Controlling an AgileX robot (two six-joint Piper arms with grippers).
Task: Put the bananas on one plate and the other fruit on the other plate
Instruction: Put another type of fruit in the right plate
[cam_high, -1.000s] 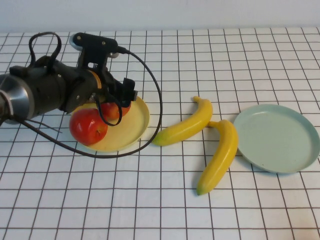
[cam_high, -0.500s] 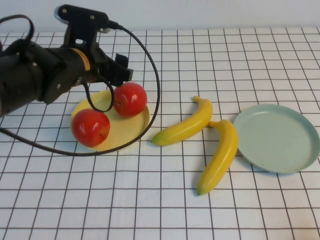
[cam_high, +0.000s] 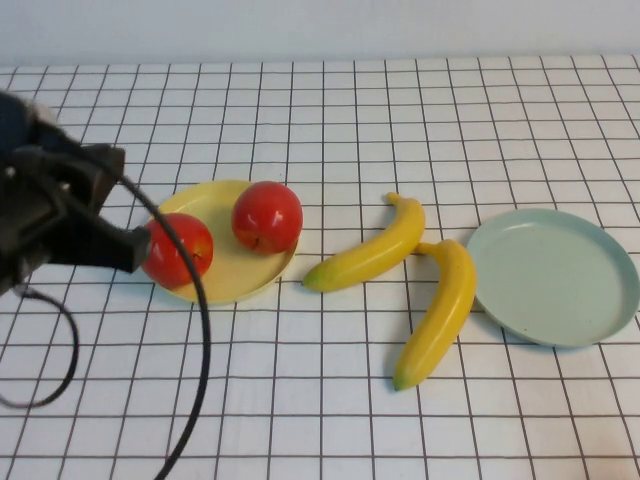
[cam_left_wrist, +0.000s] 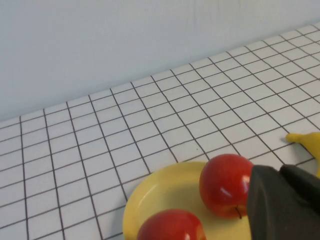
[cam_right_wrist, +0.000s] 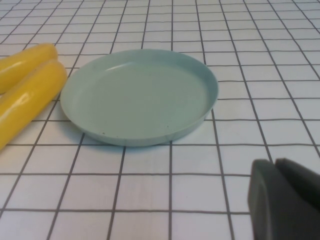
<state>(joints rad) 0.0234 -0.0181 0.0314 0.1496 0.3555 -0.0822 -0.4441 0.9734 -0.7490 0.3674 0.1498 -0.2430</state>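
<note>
Two red apples lie on the pale yellow plate (cam_high: 215, 200): one (cam_high: 268, 216) on its right part, one (cam_high: 180, 250) on its left part, half hidden behind my left arm. My left gripper (cam_high: 128, 248) is shut and empty, just left of the plate. In the left wrist view the left gripper (cam_left_wrist: 280, 172) is beside the apples (cam_left_wrist: 225, 184) (cam_left_wrist: 170, 226) on the plate (cam_left_wrist: 165, 187). Two bananas (cam_high: 370, 255) (cam_high: 440, 310) lie on the table between the plates. The blue-green plate (cam_high: 555, 275) is empty. My right gripper (cam_right_wrist: 275, 167) is shut, near that plate (cam_right_wrist: 137, 95); it is out of the high view.
White gridded tabletop (cam_high: 320, 400) with a pale wall along the far edge. The left arm's black cable (cam_high: 200, 340) loops over the table's front left. In the right wrist view both bananas (cam_right_wrist: 25, 60) (cam_right_wrist: 27, 100) lie close against the blue-green plate's edge.
My left arm has pulled back to the left and up, away from the yellow plate. The apple it stood over now lies free on the plate's right part.
</note>
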